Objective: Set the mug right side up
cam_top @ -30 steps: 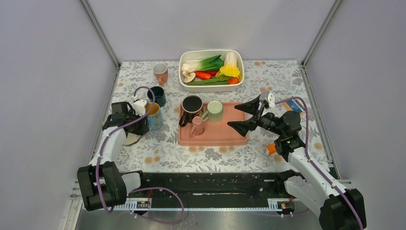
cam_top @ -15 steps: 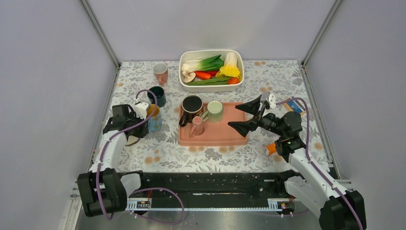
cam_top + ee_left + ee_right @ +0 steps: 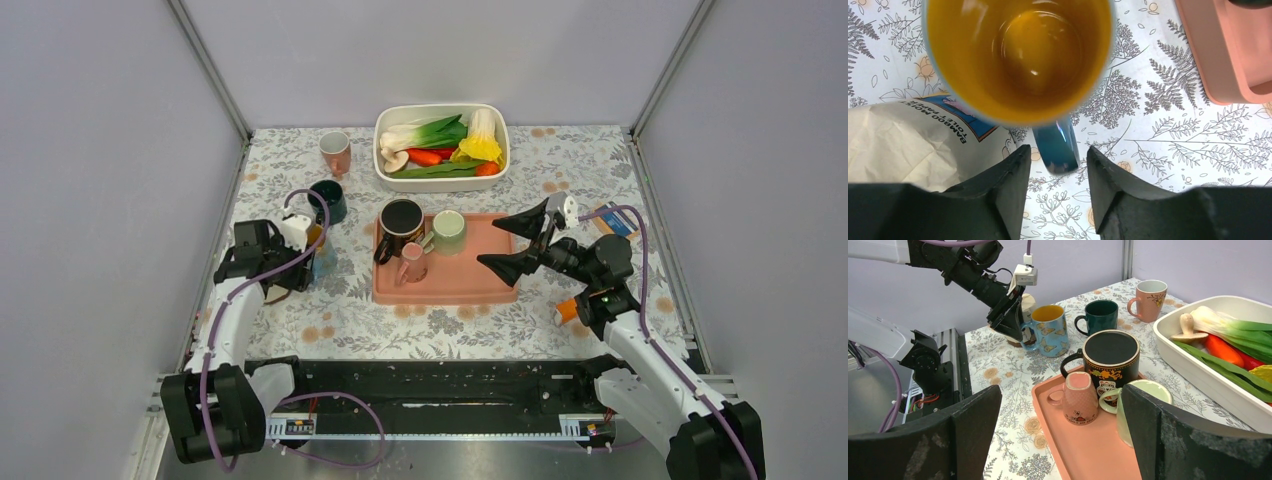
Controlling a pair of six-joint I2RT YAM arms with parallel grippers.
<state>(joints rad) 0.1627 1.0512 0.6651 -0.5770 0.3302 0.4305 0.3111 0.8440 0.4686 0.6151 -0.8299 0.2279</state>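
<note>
**Overhead view.** The blue mug [image 3: 320, 256] stands on the flowered tablecloth [image 3: 590, 160], near the left edge of the pink tray [image 3: 470, 275], and the left gripper [image 3: 303, 262] covers part of it. From this view I cannot judge the left gripper's opening. The right gripper [image 3: 505, 243] hangs over the right end of the tray, its jaws spread wide and holding nothing. On the tray are a black mug [image 3: 400, 218], a pale green cup [image 3: 448, 230] and a small pink cup [image 3: 410, 262]. Behind the blue mug stands a dark green mug [image 3: 327, 198]. Further back are a pink mug [image 3: 335, 150] and a white dish [image 3: 440, 108] of vegetables.

**Left wrist view.** This view looks straight down into the blue mug, so its mouth is up and its yellow inside is bare. The handle [image 3: 1058, 147] points toward the camera and lies between the two black fingers [image 3: 1008, 180]. The jaws are released: I see a strip of tablecloth between the handle and the right-hand finger. On the other side I cannot tell whether the finger touches the handle. A crumpled paper packet [image 3: 903, 135], hidden from above by the arm, lies against the mug's base.

**Right wrist view.** Seen from the side, the blue mug is upright on the cloth and has a butterfly pattern. The left gripper is at its handle, on the side away from the tray. The small pink cup widens toward the tray, and it stands upside down.
</note>
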